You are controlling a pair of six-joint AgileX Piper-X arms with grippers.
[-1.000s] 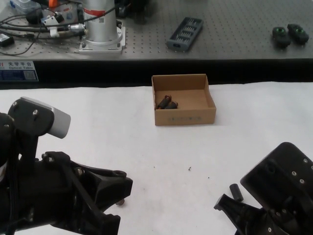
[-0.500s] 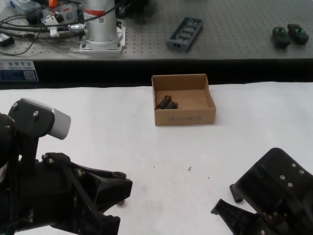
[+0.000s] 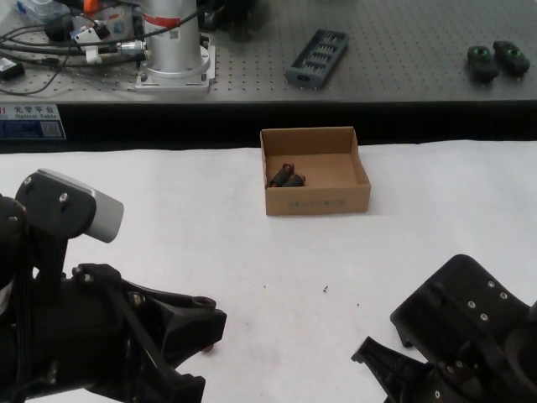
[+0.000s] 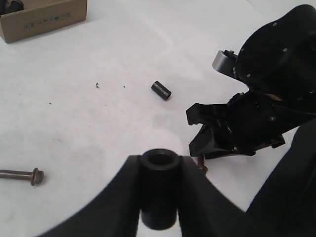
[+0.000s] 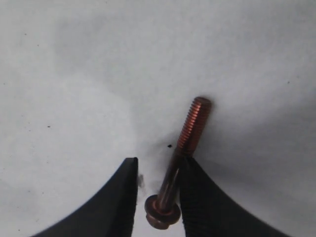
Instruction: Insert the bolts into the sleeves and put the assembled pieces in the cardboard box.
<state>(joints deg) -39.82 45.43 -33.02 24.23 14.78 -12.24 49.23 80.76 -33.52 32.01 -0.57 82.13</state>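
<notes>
My left gripper (image 4: 159,170) is shut on a black sleeve (image 4: 158,190), held upright with its bore facing the camera. A copper bolt (image 5: 183,148) lies on the white sheet between the fingers of my right gripper (image 5: 159,165). It rests against one finger, with a small gap to the other, so the gripper is open. A second black sleeve (image 4: 161,90) lies loose near the right gripper (image 4: 205,143). Another bolt (image 4: 19,174) lies beside the left arm. The cardboard box (image 3: 317,202) holds two assembled pieces (image 3: 287,177).
Both black arms fill the near corners of the white sheet (image 3: 252,252). Behind the sheet is a perforated metal bench with a silver post base (image 3: 172,50), cables, a grey bit holder (image 3: 317,55) and two dark knobs (image 3: 498,59).
The right arm has shifted left and lower over the sheet, now covering the loose sleeve in the high view. The left arm has barely moved.
</notes>
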